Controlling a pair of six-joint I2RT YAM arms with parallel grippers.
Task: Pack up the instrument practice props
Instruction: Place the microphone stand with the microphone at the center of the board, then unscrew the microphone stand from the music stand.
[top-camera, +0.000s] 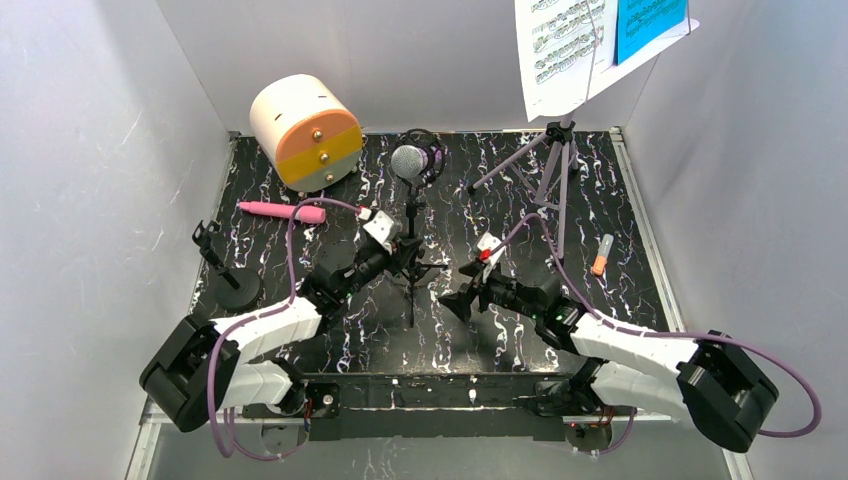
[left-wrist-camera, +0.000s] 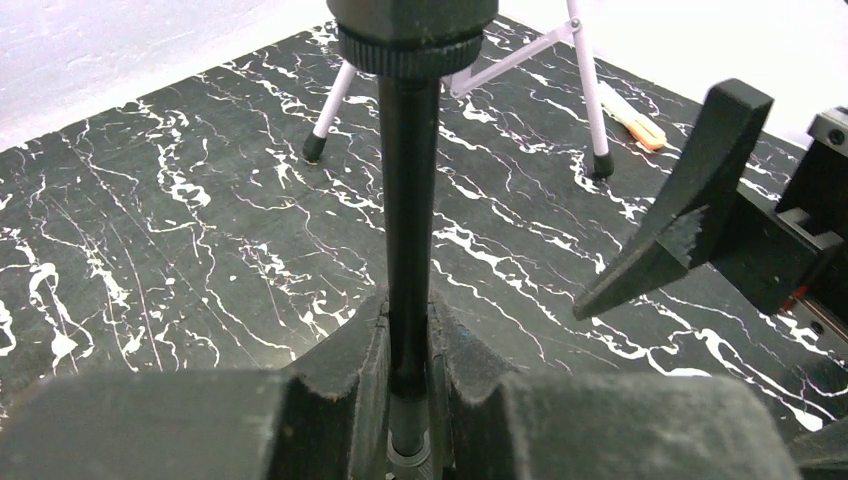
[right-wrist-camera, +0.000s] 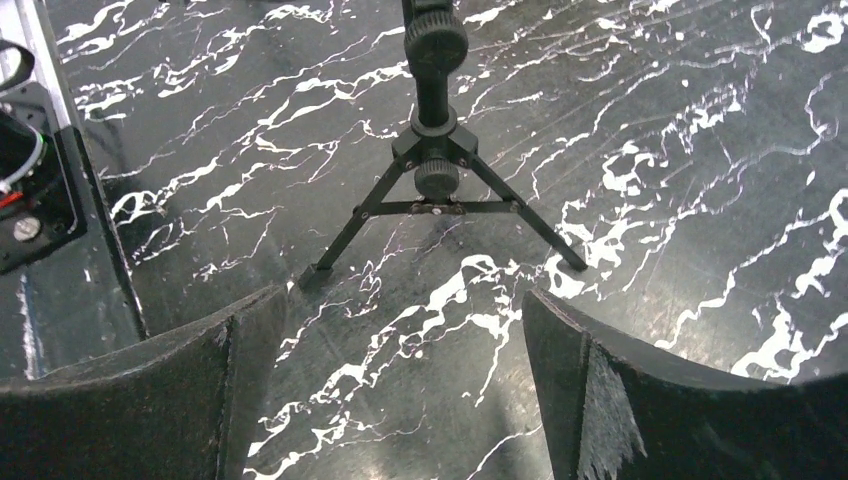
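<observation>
The black mic tripod (right-wrist-camera: 432, 150) stands upright mid-bench (top-camera: 260, 250), its microphone (top-camera: 408, 160) on top. The left gripper (left-wrist-camera: 408, 330) is clamped on its pole, hiding the lower part. The right gripper (right-wrist-camera: 400, 325), fingers apart, faces its legs.

- Top view: fixed high behind the arm bases, facing down and forward. It stands well back and takes in the whole worktop (top-camera: 470, 205) up to its far edge.
- Left wrist view: low and very near, looking along the left gripper (left-wrist-camera: 408, 330) at the pole of the black stand (left-wrist-camera: 408, 200), towards the worktop's far right corner.
- Right wrist view: close, tilted down past the right gripper (right-wrist-camera: 400, 330) at that stand's feet.
- Shared: the stand at mid-worktop shows in all three views.
</observation>
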